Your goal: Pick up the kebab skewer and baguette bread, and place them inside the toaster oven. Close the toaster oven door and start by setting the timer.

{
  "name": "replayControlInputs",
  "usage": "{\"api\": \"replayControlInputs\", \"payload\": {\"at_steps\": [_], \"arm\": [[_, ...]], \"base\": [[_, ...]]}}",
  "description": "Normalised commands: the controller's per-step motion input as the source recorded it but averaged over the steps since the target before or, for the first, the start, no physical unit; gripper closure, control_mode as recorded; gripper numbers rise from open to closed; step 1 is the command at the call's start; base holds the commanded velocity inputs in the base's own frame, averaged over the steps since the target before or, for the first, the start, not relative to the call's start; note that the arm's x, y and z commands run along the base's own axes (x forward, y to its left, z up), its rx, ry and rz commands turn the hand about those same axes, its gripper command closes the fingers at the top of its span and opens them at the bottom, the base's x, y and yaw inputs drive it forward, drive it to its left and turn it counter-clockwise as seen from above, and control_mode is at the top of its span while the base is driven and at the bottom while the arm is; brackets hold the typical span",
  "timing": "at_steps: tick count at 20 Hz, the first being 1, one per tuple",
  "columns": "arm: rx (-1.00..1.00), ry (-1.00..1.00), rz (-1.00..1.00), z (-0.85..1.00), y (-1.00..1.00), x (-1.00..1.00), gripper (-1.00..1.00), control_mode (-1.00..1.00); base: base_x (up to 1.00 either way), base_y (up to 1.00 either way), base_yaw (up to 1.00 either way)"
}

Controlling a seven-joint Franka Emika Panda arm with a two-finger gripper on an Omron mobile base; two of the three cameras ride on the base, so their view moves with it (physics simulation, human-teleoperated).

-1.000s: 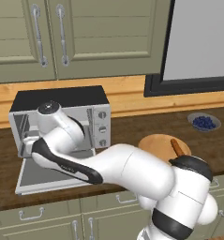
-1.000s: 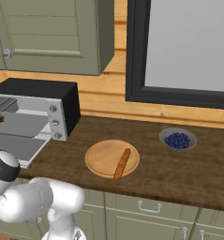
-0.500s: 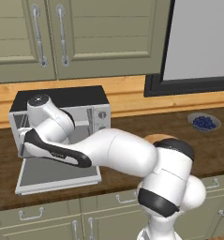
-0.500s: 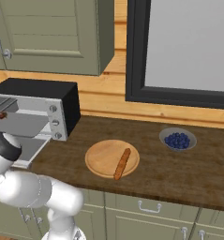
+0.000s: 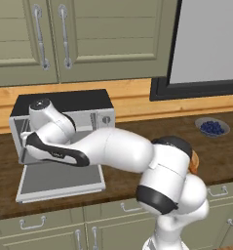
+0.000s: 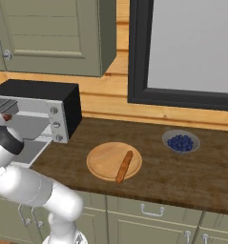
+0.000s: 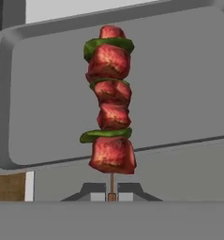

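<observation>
- Hand view: the kebab skewer [image 7: 110, 101] runs up the view from the jaws, its long axis crosswise to the way the gripper [image 7: 111, 193] points, bare stick end at the fingertips and far tip toward the top of the view.
- The jaws are closed tight on the thin wooden stick of the skewer, just below the lowest meat chunk.
- The skewer hangs over the grey tray [image 7: 48, 93] inside the toaster oven [image 5: 64, 105]; whether it touches the tray cannot be told.
- Red-brown meat cubes alternate with green pepper slices along the stick.
- Left base view: the arm reaches into the oven mouth at the left end of the table [image 5: 220, 156]; the toaster oven door [image 5: 59, 180] lies folded down flat toward the front edge.
- Right base view: the baguette bread [image 6: 124, 167] lies on a round wooden plate [image 6: 101, 159] near the table's front edge, long axis slanting from front to back-right, well apart from the oven.
- A small bowl of blueberries [image 6: 181, 141] sits farther right on the dark wood table.
- Olive cabinets [image 5: 88, 39], a pale wood backsplash and a dark-framed window [image 6: 191, 47] stand behind.
</observation>
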Motion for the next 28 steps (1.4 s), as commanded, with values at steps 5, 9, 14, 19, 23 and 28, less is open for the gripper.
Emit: {"api": "replayControlInputs", "payload": {"at_steps": [5, 9, 14, 19, 23, 28], "arm": [[0.0, 0.01, -0.03, -0.19, 0.11, 0.14, 1.0, -1.0], [0.0, 0.0, -0.02, -0.16, 0.06, 0.17, 1.0, -1.0], [0.0, 0.0, -0.01, -0.18, 0.13, 0.23, 1.0, -1.0], [0.0, 0.01, 0.0, -0.1, 0.14, 0.17, 1.0, -1.0], [0.0, 0.01, 0.0, -0.07, 0.08, 0.06, 1.0, -1.0], [0.0, 0.0, 0.0, -0.1, 0.02, 0.04, 1.0, -1.0]], "base": [[0.0, 0.0, 0.0], [0.0, 0.0, 0.0], [0.0, 0.0, 0.0], [0.0, 0.0, 0.0], [0.0, 0.0, 0.0], [0.0, 0.0, 0.0]]}}
